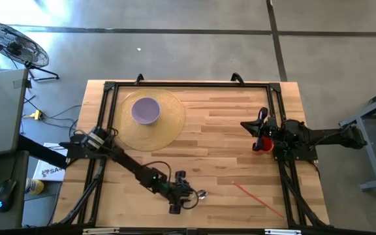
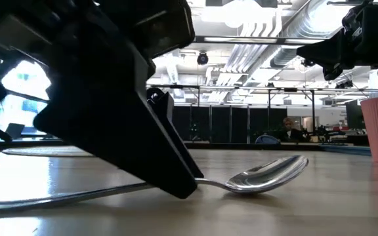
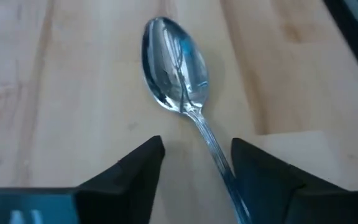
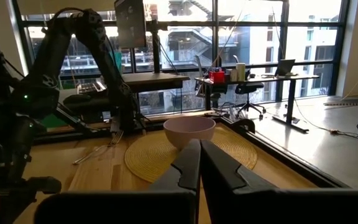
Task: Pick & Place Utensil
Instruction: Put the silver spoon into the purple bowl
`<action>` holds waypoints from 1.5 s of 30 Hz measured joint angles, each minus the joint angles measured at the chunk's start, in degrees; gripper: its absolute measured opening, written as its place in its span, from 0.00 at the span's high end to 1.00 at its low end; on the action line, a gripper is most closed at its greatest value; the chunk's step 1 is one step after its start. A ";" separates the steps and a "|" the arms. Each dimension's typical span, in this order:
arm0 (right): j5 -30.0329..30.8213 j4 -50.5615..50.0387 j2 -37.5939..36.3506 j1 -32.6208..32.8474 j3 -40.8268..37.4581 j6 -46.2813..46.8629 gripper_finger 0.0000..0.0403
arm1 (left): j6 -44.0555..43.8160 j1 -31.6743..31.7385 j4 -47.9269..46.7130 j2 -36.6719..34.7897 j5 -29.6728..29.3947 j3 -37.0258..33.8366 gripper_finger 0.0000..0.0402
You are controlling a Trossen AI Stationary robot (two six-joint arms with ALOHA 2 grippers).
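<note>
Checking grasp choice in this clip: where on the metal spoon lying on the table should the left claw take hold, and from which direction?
Grip the shiny metal spoon on its thin handle just behind the bowl, coming from above. It lies flat on the wooden table, and the left claw is open with the handle between its fingers, nearer one of them.

Two matte-black jointed arms; the left gripper (image 1: 183,194) has wedge-shaped black fingers (image 3: 135,171), a green light behind.

One spoon (image 3: 176,65), one bowl (image 1: 145,109), one woven mat (image 1: 168,127), one red cup (image 1: 261,145), one red straw (image 1: 256,196).
</note>
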 joint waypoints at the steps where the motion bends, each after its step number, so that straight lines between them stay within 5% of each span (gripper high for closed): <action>1: 0.00 0.00 0.00 0.00 0.01 -0.01 0.99 | 0.09 0.36 -0.63 -0.21 -0.52 -0.05 0.55; 13: -0.01 0.02 0.00 0.00 0.02 -0.01 0.99 | -0.57 4.81 -5.80 -1.62 -2.90 -0.14 0.74; 30: 0.00 0.02 0.00 -0.01 0.00 -0.01 0.98 | 10.56 4.40 -2.70 -1.49 -0.21 -0.36 0.80; 45: 0.00 0.02 0.00 -0.01 0.01 -0.01 0.98 | 15.75 8.54 -10.03 -1.55 12.64 1.14 0.80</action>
